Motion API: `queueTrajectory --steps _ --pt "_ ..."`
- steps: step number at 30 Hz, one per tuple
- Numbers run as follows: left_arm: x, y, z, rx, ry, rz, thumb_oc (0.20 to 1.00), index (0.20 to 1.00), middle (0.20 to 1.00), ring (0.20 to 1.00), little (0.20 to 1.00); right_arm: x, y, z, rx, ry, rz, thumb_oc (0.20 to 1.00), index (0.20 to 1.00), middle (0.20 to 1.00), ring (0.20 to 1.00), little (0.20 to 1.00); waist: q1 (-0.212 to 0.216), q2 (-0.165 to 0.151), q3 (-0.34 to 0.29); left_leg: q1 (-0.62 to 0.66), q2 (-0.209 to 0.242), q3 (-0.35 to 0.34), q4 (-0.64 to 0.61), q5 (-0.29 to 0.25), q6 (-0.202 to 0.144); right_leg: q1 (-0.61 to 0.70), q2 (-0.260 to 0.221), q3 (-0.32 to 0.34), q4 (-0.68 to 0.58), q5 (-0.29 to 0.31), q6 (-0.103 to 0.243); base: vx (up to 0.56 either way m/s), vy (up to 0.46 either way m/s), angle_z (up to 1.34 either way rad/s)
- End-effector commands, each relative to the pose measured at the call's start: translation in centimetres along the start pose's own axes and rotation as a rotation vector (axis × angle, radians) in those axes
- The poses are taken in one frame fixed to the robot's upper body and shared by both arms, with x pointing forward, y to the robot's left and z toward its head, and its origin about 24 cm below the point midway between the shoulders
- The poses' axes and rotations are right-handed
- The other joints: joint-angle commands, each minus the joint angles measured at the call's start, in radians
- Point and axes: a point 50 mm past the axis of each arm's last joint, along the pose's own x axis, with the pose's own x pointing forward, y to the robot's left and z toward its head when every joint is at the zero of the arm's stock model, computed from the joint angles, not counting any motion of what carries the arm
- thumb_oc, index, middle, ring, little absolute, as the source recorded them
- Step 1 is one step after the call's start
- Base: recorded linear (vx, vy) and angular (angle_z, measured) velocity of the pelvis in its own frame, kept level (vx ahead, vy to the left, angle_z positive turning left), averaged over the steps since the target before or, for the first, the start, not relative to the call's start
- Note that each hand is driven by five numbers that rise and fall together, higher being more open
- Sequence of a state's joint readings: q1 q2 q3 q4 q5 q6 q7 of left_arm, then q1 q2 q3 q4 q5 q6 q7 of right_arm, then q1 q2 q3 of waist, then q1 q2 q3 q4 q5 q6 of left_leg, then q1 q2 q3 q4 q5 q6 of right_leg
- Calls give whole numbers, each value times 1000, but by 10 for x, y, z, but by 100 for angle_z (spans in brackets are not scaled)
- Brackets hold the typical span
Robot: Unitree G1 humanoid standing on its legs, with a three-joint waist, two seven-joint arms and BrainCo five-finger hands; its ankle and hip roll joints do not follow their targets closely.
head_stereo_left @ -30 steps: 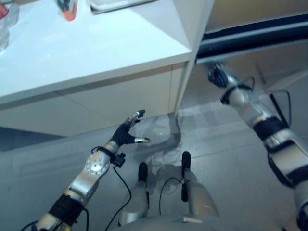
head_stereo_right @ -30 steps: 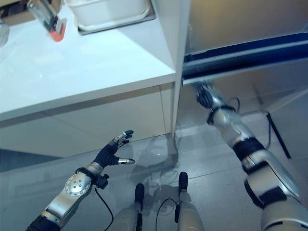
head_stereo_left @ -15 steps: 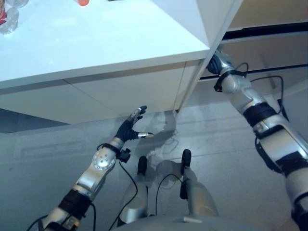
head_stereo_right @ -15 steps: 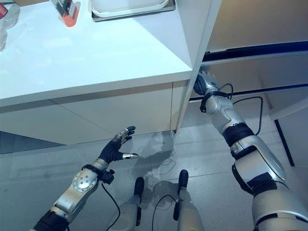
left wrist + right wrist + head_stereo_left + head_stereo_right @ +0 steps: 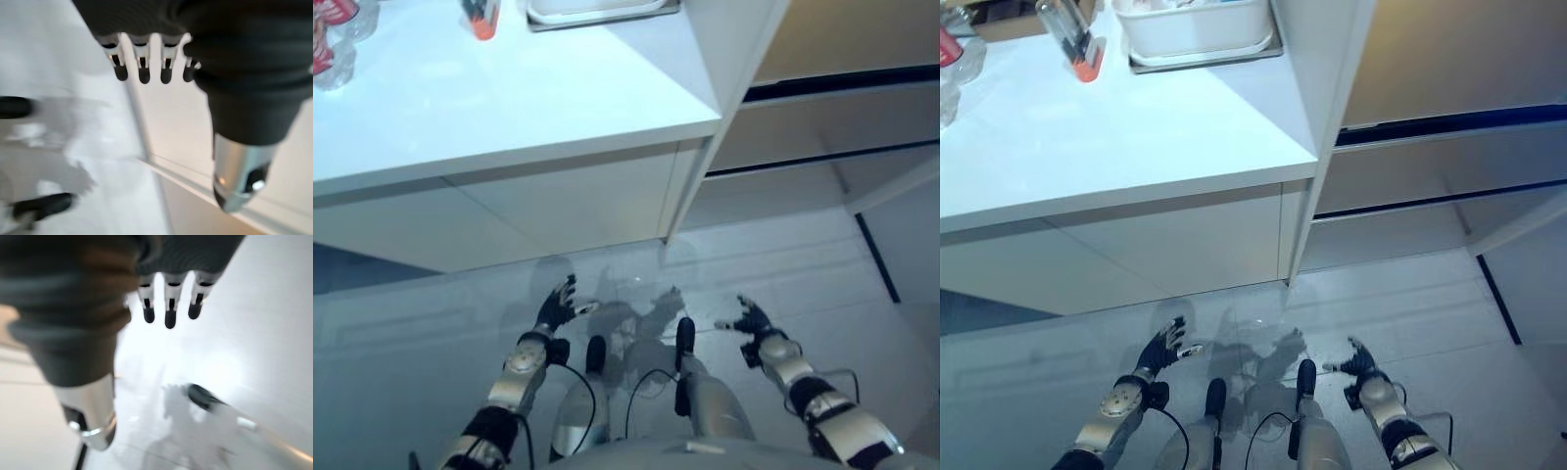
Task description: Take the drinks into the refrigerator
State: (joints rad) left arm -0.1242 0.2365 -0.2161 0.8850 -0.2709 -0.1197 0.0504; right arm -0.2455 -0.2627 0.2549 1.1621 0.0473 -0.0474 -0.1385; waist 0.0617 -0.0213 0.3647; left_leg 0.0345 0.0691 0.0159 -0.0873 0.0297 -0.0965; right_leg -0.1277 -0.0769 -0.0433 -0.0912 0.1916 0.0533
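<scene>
Drinks (image 5: 333, 44) are standing at the far left corner of the white desk (image 5: 509, 98), well apart from both hands. The right hand (image 5: 752, 318), which was up at the refrigerator (image 5: 1430, 147) edge a second ago, is now hanging low with fingers spread, holding nothing; the left hand (image 5: 558, 302) is likewise relaxed and holding nothing. The door is looking closed.

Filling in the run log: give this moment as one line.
left hand: open, low over floor | right hand: open, low over floor | white counter: ahead | drinks in hand: none
</scene>
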Motion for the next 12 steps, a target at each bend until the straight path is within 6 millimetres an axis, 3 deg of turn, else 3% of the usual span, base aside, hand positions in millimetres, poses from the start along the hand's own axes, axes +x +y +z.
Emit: queueTrajectory --steps 1,3,4,5,12 --pt "0 -7 -28 105 148 26 1000 1000 1000 1000 1000 -4 13 -24 17 100 51 1000 1000 1000 1000 1000 3 -4 -130 -61 -72 -11 26 -16 84 60 3 8 80 -140 48 187 7 -1" --pt "-6 -4 -51 150 265 39 1000 1000 1000 1000 1000 -12 22 -49 18 193 75 1000 1000 1000 1000 1000 -5 -3 -157 -35 -69 -7 21 -23 83 82 5 6 79 -149 45 110 -1 1" --pt "-6 -4 -51 150 265 39 1000 1000 1000 1000 1000 -12 22 -49 17 193 75 1000 1000 1000 1000 1000 -6 -3 -157 -34 -69 -7 21 -24 83 84 5 6 79 -149 45 133 0 -4" --pt "-15 1 -71 102 372 80 1000 1000 1000 1000 1000 -20 28 -71 54 273 85 1000 1000 1000 1000 1000 -12 -3 -190 -12 -67 -4 17 -33 82 104 6 7 76 -155 45 143 3 -8" --pt "-34 2 -101 26 489 101 1000 1000 1000 1000 1000 -34 43 -94 97 339 122 1000 1000 1000 1000 1000 -20 -3 -250 38 -63 2 9 -50 79 153 12 10 72 -171 41 99 -7 -1"
